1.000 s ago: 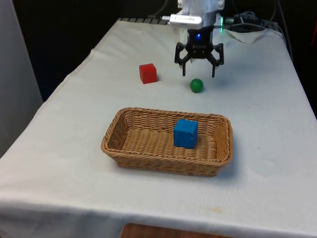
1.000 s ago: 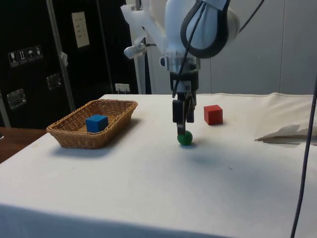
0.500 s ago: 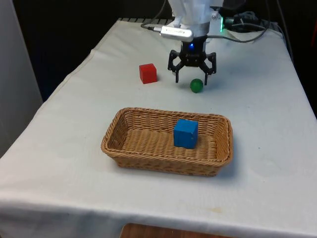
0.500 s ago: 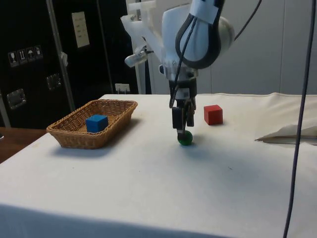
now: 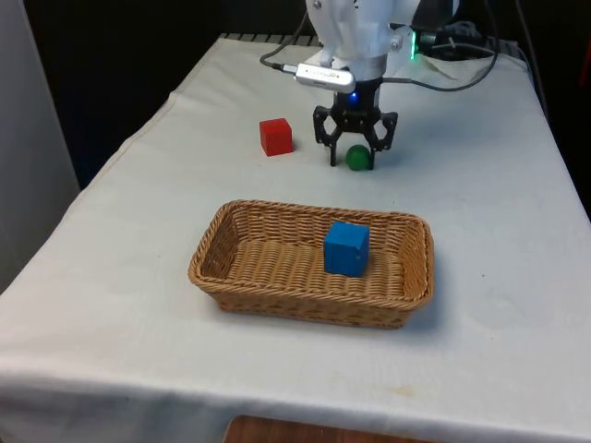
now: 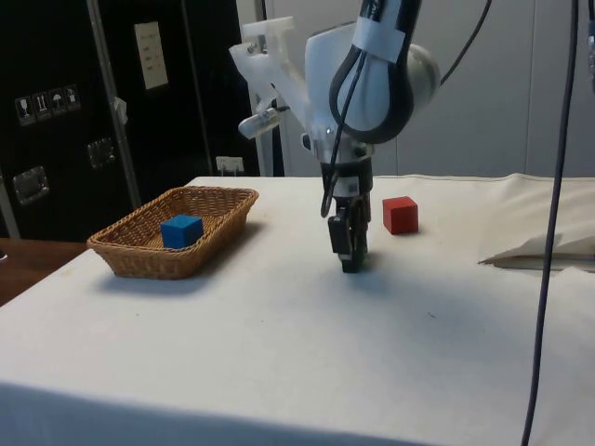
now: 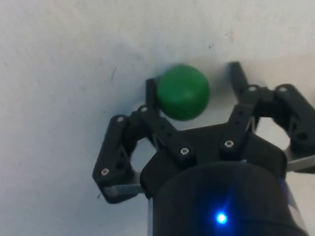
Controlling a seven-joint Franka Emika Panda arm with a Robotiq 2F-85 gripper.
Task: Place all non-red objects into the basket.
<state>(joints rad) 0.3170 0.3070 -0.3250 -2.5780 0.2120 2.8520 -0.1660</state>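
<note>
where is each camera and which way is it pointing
Front view: across the table at the arm, pincer low around the green ball.
Side view: from the table's side; arm over the basket, blue cube, red cube.
Wrist view: down past the fingers at the ball.
Front and side share the basket and cubes.

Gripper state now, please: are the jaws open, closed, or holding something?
Gripper: open, lowered to the table with its jaws on either side of the green ball, one finger touching it, not yet closed on it.
</note>
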